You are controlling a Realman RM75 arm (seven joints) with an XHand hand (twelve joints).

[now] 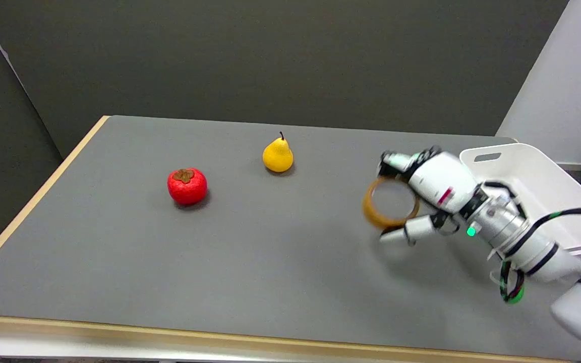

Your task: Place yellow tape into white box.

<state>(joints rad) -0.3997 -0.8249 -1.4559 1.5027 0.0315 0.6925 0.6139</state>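
The table (250,262) had a flat grey top with a pale wooden edge band along its near and left sides. Behind it stood dark grey walls, and a lighter panel rose at the far right, behind the white box (537,176).

The white box sat at the table's right end, an open plastic bin with rounded corners and a slot handle cut into its far wall. The yellow tape (371,209) was a ring with an amber-brown band and a wide open centre through which the grey top showed. It lay just left of the white box, apart from it, tilted up on its left side; whether its lower edge touched the table could not be told.

The right hand (429,194) reached in from the white box's side. Its fingers (396,160) curled over the far rim of the ring while the thumb sat against the near rim, so the yellow tape was gripped between them, the fingers only partly closed.

Far to the left of the white box stood a yellow pear (278,156), and farther left a red persimmon (187,186).
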